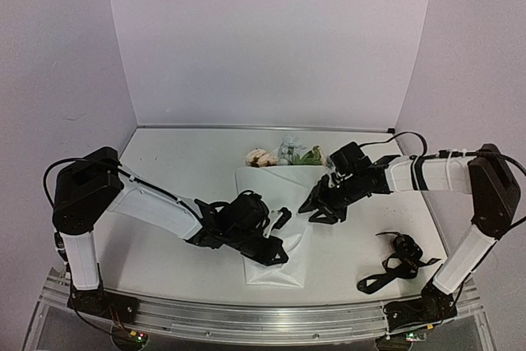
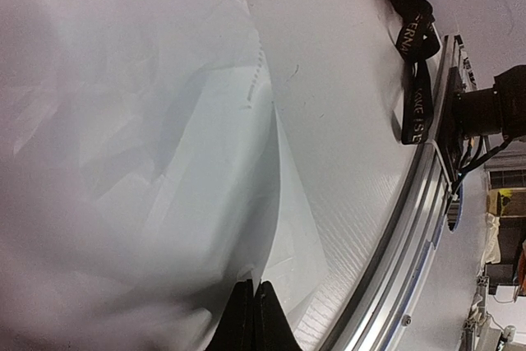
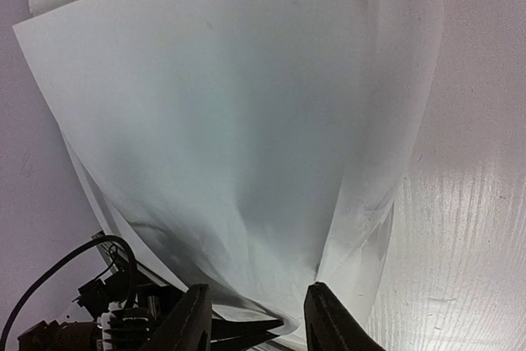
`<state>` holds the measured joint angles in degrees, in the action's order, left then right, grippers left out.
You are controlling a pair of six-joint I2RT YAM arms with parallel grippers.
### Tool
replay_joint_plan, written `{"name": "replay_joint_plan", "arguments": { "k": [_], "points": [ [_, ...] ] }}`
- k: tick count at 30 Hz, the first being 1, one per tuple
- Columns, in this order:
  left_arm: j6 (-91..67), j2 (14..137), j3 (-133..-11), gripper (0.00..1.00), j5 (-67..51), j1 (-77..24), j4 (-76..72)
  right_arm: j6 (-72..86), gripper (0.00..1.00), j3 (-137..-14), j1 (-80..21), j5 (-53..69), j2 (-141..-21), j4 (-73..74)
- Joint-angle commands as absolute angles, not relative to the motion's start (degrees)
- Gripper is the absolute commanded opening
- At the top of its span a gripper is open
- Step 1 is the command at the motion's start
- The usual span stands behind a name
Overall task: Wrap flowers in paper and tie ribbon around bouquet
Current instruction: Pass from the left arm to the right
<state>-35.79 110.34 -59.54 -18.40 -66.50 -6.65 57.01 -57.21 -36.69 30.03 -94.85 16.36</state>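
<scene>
The white paper [image 1: 274,183] lies folded over the stems of the flowers [image 1: 283,154], whose peach and pale blooms stick out at its far edge. My left gripper [image 1: 278,252] is at the paper's near end, and its fingertips [image 2: 253,287] are shut on an edge of the paper [image 2: 123,121]. My right gripper [image 1: 317,207] sits at the sheet's right side. In the right wrist view its jaws [image 3: 259,308] stand apart, with the curled lower edge of the paper [image 3: 238,121] lying loosely between them. The black lettered ribbon [image 1: 399,262] lies bunched on the table at the near right, clear of both grippers.
The metal rail [image 1: 271,318] runs along the table's near edge, close to the paper's near end. The ribbon [image 2: 415,34] lies beside the right arm's base [image 1: 419,310]. White walls close in the back and both sides.
</scene>
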Motion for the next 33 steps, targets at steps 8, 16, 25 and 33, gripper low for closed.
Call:
{"name": "replay_joint_plan", "arguments": {
  "k": [8, 16, 25, 33],
  "points": [
    [-34.81, 107.95, -58.89, 0.0, -18.92, -66.7, -8.89, 58.32, 0.4, -55.57, -36.91, 29.36, -97.51, 12.04],
    [-34.93, 107.82, -58.58, 0.0, -19.24, -66.69, -9.35, 59.23, 0.4, -53.74, -36.91, 28.9, -96.96, 9.99],
    [-34.89, 107.66, -58.41, 0.0, -19.99, -66.71, -9.76, 61.08, 0.24, -54.48, -36.91, 29.61, -99.18, 7.01],
    [-35.05, 105.65, -57.81, 0.02, -21.03, -66.7, -9.71, 59.43, 0.0, -53.55, -36.91, 29.02, -99.32, 6.97]
  ]
}}
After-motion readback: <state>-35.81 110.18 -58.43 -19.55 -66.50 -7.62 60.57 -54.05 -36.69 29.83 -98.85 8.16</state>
